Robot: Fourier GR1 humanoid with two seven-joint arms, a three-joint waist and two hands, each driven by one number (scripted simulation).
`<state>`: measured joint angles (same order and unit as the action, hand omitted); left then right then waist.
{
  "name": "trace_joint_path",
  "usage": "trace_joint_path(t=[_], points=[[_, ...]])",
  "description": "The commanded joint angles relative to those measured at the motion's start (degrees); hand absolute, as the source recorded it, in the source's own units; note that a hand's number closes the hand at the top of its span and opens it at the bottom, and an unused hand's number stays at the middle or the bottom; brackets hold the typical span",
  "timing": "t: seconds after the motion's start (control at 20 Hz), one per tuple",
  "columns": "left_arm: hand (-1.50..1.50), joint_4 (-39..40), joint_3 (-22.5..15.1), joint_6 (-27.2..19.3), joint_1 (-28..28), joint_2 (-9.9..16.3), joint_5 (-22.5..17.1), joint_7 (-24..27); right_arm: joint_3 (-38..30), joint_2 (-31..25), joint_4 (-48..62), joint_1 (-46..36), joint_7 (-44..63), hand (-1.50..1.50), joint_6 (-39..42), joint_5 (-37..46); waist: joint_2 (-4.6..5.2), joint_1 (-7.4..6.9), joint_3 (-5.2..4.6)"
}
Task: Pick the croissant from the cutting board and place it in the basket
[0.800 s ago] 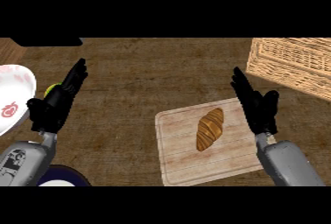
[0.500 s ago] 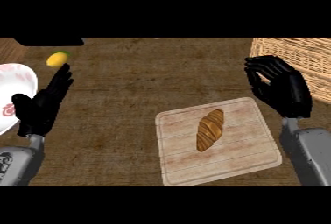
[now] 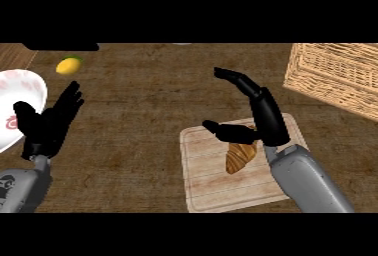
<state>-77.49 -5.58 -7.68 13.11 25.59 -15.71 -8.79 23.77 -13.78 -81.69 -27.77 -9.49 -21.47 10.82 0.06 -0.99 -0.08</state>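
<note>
A golden-brown croissant (image 3: 240,156) lies on the pale wooden cutting board (image 3: 210,180) at the lower middle-right. My right hand (image 3: 255,112) hovers over the croissant's far end and hides that part of it. Its fingers are bent at the knuckles and curve to the left, and its thumb reaches out to the left; the hand is open and holds nothing. The woven basket (image 3: 336,75) stands at the upper right, apart from the board. My left hand (image 3: 50,125) stays open at the left with its fingers up.
A white plate with red markings (image 3: 16,102) sits at the left edge, partly behind my left hand. A small yellow lemon (image 3: 68,65) lies on the wooden counter at the upper left. A dark object (image 3: 59,46) borders the top left.
My right hand has moved left and down from beside the basket to a spot over the croissant on the board. The left hand has barely shifted.
</note>
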Motion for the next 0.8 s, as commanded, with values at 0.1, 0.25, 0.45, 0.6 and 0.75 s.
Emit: trace_joint_path(t=[0.1,0.25,0.45,0.6,0.75], points=[[0.0,0.6,2.1,1.1,-1.2,1.0,-0.2,-0.1,5.6,6.8,-4.1,-7.0,25.2,-1.5,-5.5,13.3,-0.41,1.23,-0.04],[0.0,-0.2,1.8,0.7,-1.7,0.4,-0.4,-0.8,2.8,2.6,-4.9,-14.8,40.6,-1.5,4.3,12.7,-0.79,1.6,-0.14],[0.0,0.6,2.0,1.0,-2.0,0.8,-0.6,-1.2,4.2,-4.0,-1.6,-21.1,54.2,-1.5,14.1,18.2,-1.38,2.45,-0.39],[0.0,-0.2,1.9,0.3,-2.4,0.3,-0.4,-1.2,2.8,-9.8,-0.5,-25.5,63.2,-1.5,22.8,19.5,-1.5,2.68,-0.33],[0.0,-0.2,2.7,0.9,-2.0,1.0,-0.6,-1.4,-1.3,-11.6,-4.8,-31.1,72.6,-1.5,32.8,14.3,-1.08,2.48,-0.11]])
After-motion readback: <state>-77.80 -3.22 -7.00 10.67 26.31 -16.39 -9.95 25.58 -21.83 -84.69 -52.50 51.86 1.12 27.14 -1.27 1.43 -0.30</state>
